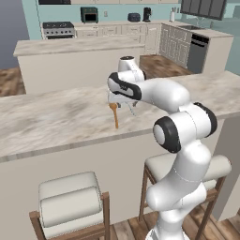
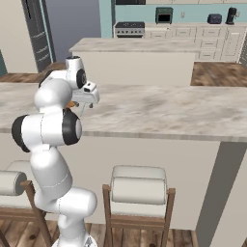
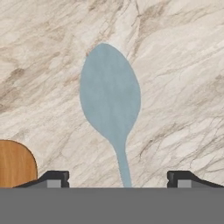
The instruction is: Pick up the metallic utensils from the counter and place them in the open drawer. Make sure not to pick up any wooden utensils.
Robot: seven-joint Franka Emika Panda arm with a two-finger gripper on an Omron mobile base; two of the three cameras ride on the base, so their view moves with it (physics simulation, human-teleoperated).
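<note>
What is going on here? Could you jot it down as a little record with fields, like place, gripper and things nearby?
Place: kitchen counter, beige marbled stone
Gripper: low over the counter, fingertips apart on either side of a thin handle, nothing held
Under the gripper: silver-blue spoon, lying flat, bowl pointing away from the fingertips
Beside it: wooden spoon, orange-brown, apart from the silver-blue one
In front of the counter: stools

On the counter (image 3: 183, 65), the silver spoon (image 3: 110, 98) lies just beside the wooden spoon (image 3: 15, 164).
</note>
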